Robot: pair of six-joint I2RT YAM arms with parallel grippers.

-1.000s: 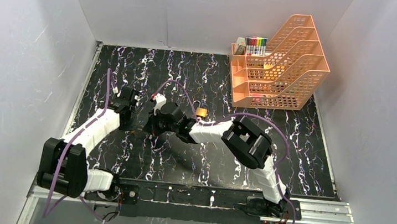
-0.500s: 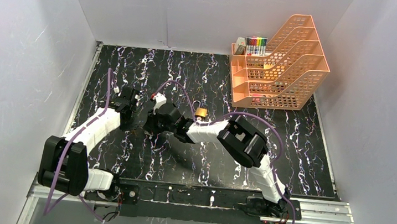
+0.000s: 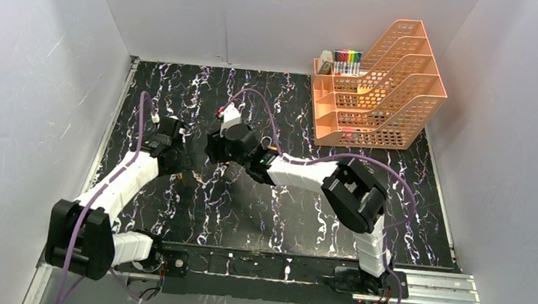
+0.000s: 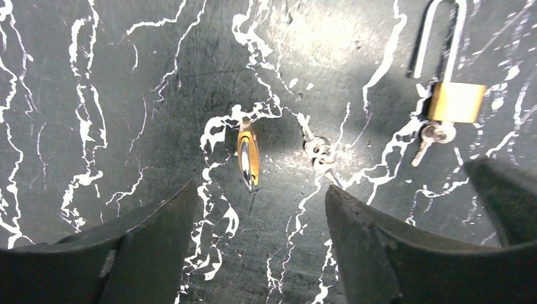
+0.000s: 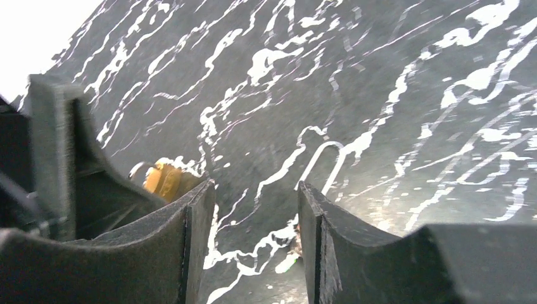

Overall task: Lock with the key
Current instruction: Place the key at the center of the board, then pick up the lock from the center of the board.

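Observation:
In the left wrist view a brass padlock with a long steel shackle lies flat on the black marbled table, a key in its base. I cannot tell whether the shackle is seated. A smaller brass padlock stands on edge beside a loose key ring. My left gripper is open just short of both, holding nothing. My right gripper is open too. The small padlock shows behind its left finger and the long shackle lies ahead. From above, the left gripper and right gripper hover close together.
An orange tiered file rack stands at the back right, with coloured markers in its back left compartment. White walls close in the left, back and right sides. Purple cables loop over both arms.
Both grippers have opened from shut and let go. The left arm rose a little. The right gripper lifted and swung toward the back, its forearm now covering the table's middle.

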